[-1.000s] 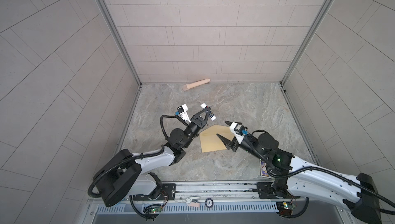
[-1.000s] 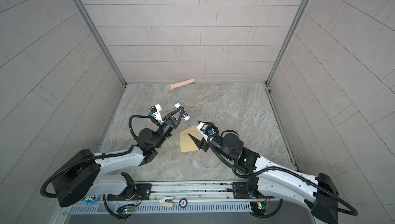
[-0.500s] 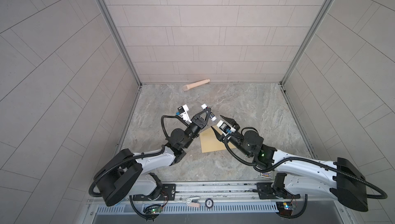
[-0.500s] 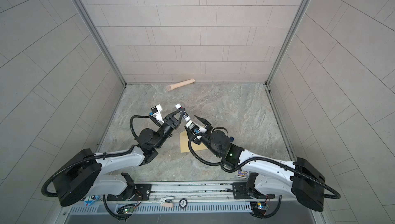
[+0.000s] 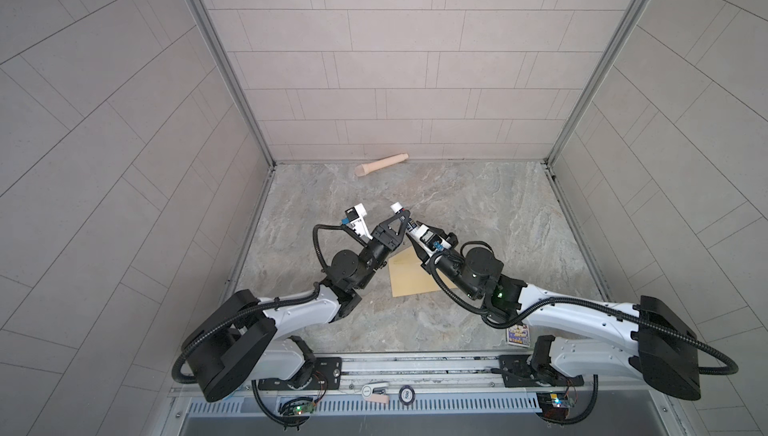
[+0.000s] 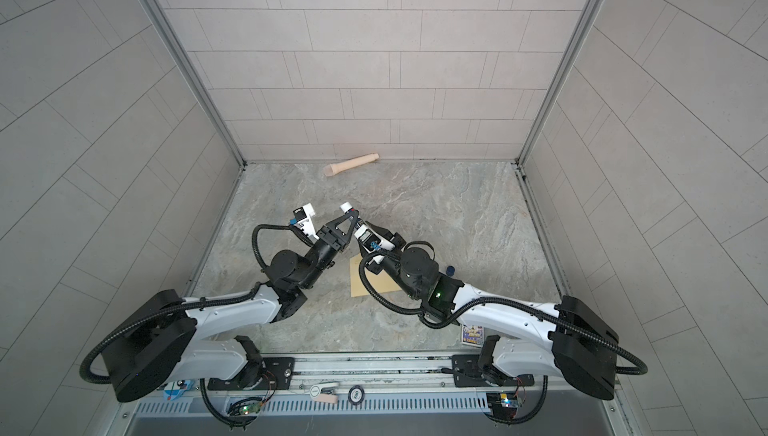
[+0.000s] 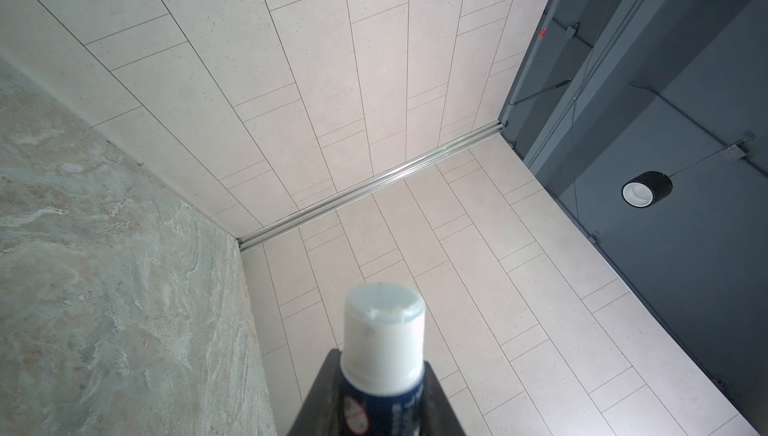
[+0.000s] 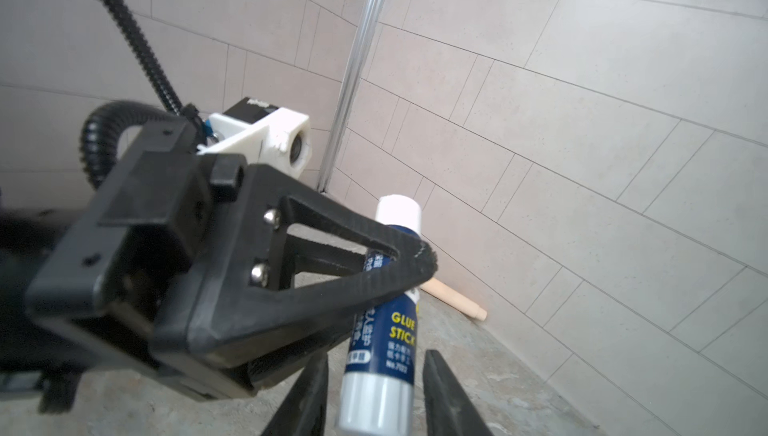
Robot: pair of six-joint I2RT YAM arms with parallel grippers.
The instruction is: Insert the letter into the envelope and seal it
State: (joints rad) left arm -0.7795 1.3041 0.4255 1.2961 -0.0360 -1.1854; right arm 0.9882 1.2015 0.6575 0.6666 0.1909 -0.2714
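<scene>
Marbled tabletop [image 5: 478,205], tiled booth walls all round. Envelope [image 5: 409,278] lies flat near the middle front, its right part hidden under the right arm. Letter not to be seen anywhere; whether it sits inside I cannot tell.

Raised above the envelope's far edge is a glue stick [image 8: 401,330], tilted. The left gripper [image 5: 402,218] pinches it at mid-body, jaws narrowed tight on the blue label. Right gripper [image 8: 376,357] is set at the stick's lower white end. Its jaws stand either side with a sliver of daylight each way, nothing held.

Step looks like readying the stick to glue the flap. To do it well:
- centre the white end between the pads before pinching
- grip only that end, not the label
- pull or twist along the stick's own axis
- left claw firm, so the stick does not swivel

Wooden peg [image 5: 381,163] by the back wall, well apart.
</scene>
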